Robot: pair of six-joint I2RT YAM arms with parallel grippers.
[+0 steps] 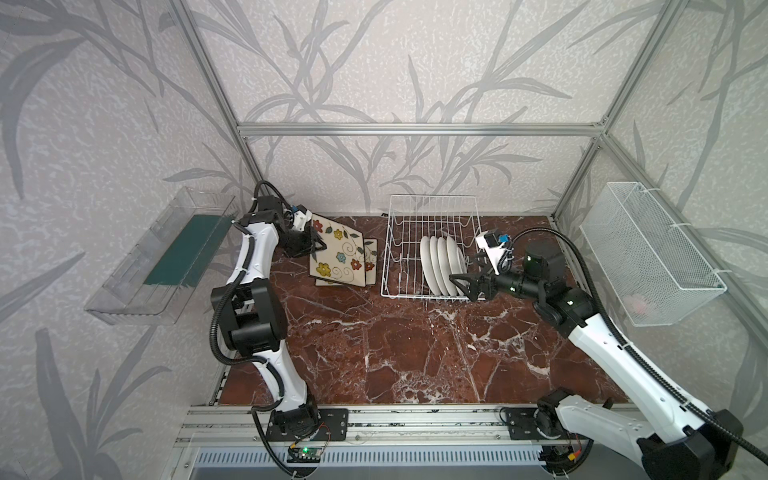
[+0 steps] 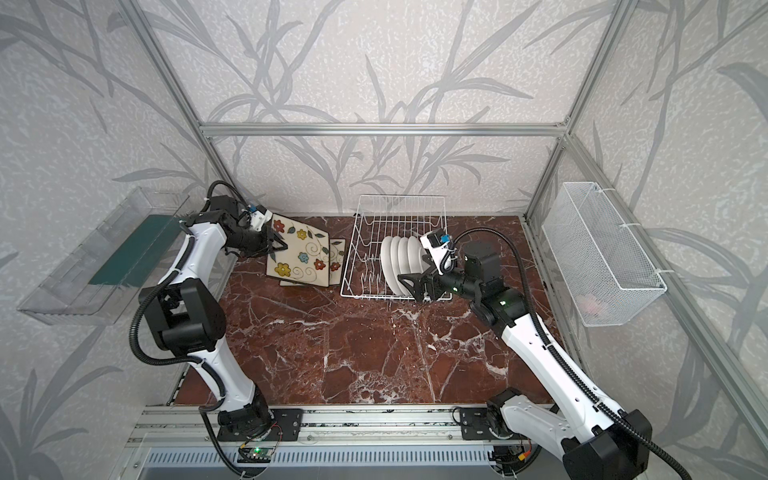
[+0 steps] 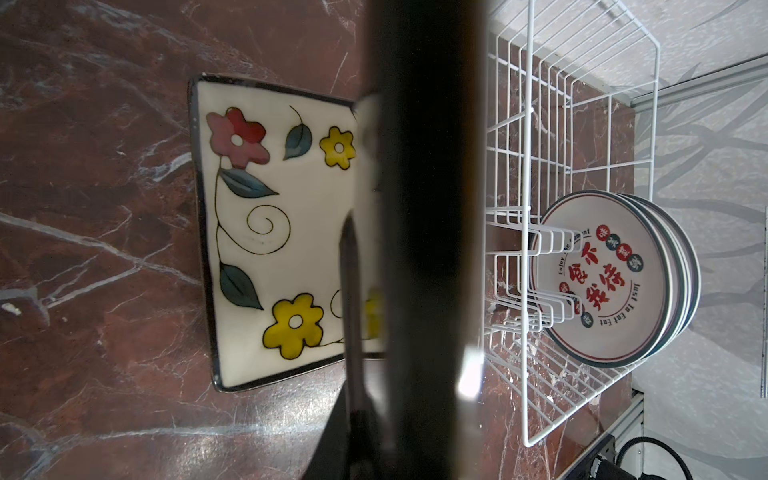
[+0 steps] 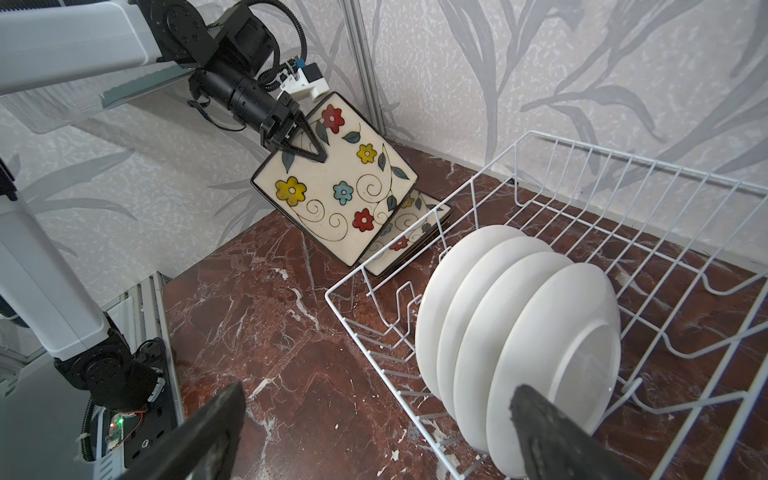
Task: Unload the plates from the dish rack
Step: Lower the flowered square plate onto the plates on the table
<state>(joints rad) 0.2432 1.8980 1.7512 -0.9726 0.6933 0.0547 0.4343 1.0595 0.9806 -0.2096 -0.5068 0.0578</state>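
- Left gripper [image 1: 318, 245]: jaws clamped on the top edge of a square cream ceramic plate [image 1: 336, 251] w/ coloured flowers, swirls and a black rim. Plate is tilted, face up, already out of the rack.
- Just below those jaws: a flat stack of matching square flowered plates [image 1: 368, 266], prob. two, on the red-brown marble tabletop [image 1: 374, 353].
- Between the two grippers: white wire dish rack [image 1: 432, 208] w/ upright tines; the rows nearer the left jaws are bare.
- At the right jaws' tips: four round white plates [image 1: 440, 266] stand on edge in the tines, close-packed. Plain backs face the right jaws. Faces show red characters, coloured dots and a dark rim line.
- Right gripper [image 1: 463, 286]: jaws spread wide, holding nothing, one finger just beside the nearest round plate.
- Progress, my est.: square plates are out, one not yet set down. All four round ones are left, so under half done.
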